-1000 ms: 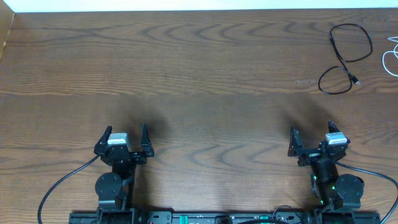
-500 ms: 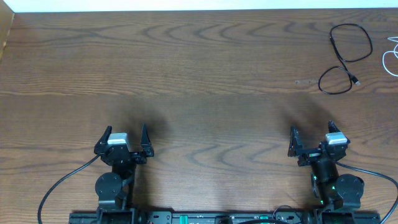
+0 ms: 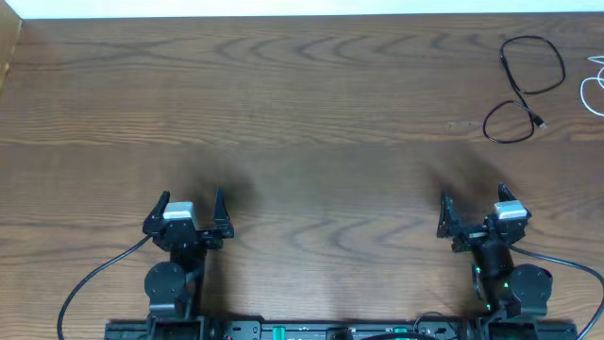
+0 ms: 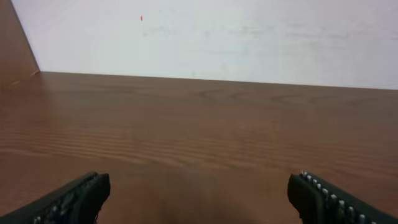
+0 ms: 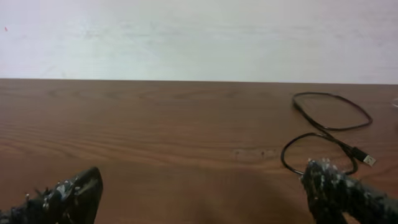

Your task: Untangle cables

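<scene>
The black cable lies loose in two loops at the far right of the table, its plug end by the lower loop. It also shows in the right wrist view. The white cable lies apart from it at the right edge, mostly cut off by the frame. My left gripper is open and empty near the front left; its wrist view shows bare wood and the white wall behind. My right gripper is open and empty near the front right, well short of the cables.
The wooden table runs back to a white wall. A wooden side panel stands at the far left corner. Thick black arm wires trail at the front edge.
</scene>
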`<state>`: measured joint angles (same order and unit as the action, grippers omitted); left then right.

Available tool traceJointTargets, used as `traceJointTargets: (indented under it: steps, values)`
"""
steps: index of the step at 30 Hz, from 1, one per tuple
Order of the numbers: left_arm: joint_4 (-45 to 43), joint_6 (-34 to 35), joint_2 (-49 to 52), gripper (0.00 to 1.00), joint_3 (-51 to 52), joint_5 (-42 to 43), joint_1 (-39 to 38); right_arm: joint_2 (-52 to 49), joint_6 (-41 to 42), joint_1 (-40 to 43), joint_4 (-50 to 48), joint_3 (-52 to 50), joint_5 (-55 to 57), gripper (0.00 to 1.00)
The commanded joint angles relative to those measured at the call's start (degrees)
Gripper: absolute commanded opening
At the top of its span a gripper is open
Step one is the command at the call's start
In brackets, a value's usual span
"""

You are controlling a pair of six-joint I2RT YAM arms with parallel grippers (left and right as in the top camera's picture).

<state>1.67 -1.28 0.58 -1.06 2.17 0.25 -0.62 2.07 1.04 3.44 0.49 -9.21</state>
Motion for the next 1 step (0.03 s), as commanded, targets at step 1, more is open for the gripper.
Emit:
traceJointTargets:
  steps: [1]
  values:
    - [2.5,0.5,-0.3,0.96,0.8,-2.2,-0.2,0.3,-0.9,-0.6,0.2,-0.2,0.2,0.99]
